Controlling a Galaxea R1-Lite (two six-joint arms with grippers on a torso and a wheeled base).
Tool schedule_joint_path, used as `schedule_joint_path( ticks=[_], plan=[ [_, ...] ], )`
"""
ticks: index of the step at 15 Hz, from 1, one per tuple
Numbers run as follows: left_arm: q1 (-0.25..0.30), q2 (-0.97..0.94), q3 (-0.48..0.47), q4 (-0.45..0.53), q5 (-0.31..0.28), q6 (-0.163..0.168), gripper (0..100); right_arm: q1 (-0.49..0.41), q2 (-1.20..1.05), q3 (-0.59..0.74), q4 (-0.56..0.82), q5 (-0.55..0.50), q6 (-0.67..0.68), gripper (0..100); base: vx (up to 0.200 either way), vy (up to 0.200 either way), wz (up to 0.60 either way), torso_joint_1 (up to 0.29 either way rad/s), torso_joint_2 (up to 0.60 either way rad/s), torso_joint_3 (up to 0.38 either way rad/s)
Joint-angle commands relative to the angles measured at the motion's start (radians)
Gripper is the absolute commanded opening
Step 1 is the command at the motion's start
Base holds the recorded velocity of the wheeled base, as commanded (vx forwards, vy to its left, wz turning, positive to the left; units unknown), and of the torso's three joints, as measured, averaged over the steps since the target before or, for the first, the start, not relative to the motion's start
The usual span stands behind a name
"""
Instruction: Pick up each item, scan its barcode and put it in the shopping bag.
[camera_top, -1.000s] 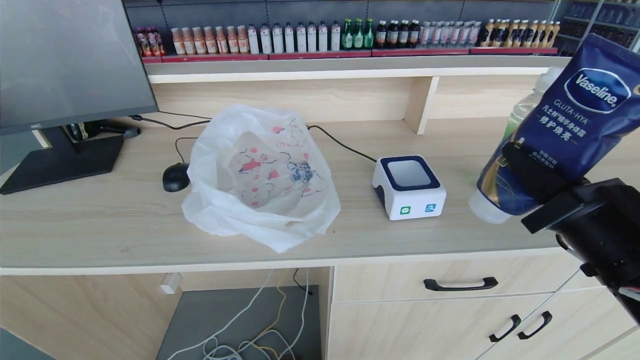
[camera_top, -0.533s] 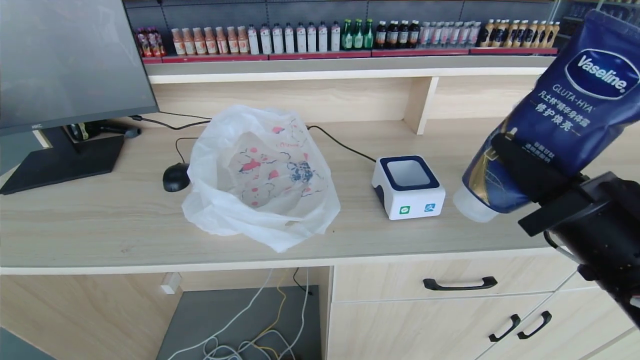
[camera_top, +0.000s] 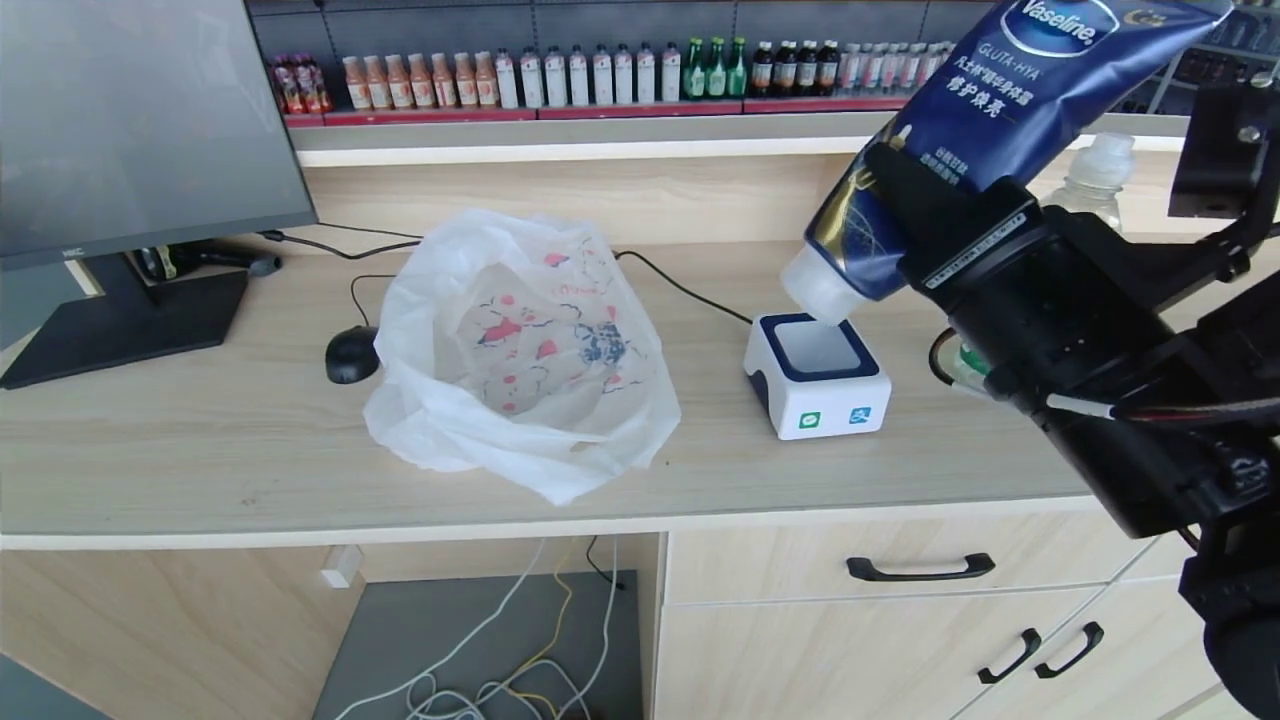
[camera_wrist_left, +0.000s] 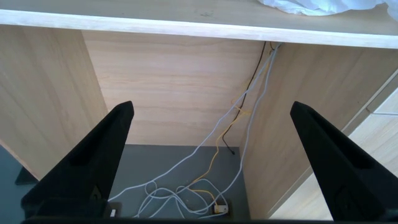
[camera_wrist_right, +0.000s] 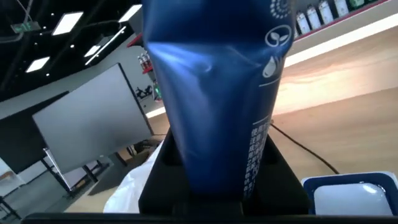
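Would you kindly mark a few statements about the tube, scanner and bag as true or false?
1. The blue tube lies inside the shopping bag. False: the right gripper holds it in the air.
2. The tube's white cap points down toward the scanner. True.
3. The left gripper is open and holds nothing. True.
4. The scanner stands on the bag's left. False: it stands on the bag's right.

1. Left gripper (camera_wrist_left: 211, 107): black fingers (camera_wrist_left: 93, 162) spread wide at the frame's lower corners, nothing between them.
2. Counter (camera_wrist_left: 124, 15) edge along the top; bag (camera_wrist_left: 323, 5) upper right.
3. Cables (camera_wrist_left: 249, 93) hang at centre.
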Motion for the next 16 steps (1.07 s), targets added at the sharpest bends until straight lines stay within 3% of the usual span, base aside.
schedule_joint_path(
  ticks=[1, 8, 10, 12, 16],
  plan=[
    [-0.001, 0.000, 0.000, 0.000, 0.000, 0.000, 100, 0.002, 0.035, -0.022, -0.001, -0.019, 0.035, 0, 0.000, 0.000, 0.00, 0.000, 0.00, 0.000],
    [-0.001, 0.000, 0.000, 0.000, 0.000, 0.000, 100, 0.003, 0.110, -0.111, -0.004, -0.031, 0.133, 0, 0.000, 0.000, 0.00, 0.000, 0.00, 0.000],
    [-0.001, 0.000, 0.000, 0.000, 0.000, 0.000, 100, 0.005, 0.167, -0.216, 0.000, 0.045, 0.183, 0, 0.000, 0.000, 0.00, 0.000, 0.00, 0.000],
    [-0.001, 0.000, 0.000, 0.000, 0.000, 0.000, 100, 0.005, 0.228, -0.284, 0.000, 0.044, 0.220, 0, 0.000, 0.000, 0.00, 0.000, 0.00, 0.000],
    [0.001, 0.000, 0.000, 0.000, 0.000, 0.000, 100, 0.005, 0.259, -0.302, -0.001, 0.038, 0.392, 0, 0.000, 0.000, 0.00, 0.000, 0.00, 0.000]
  ],
)
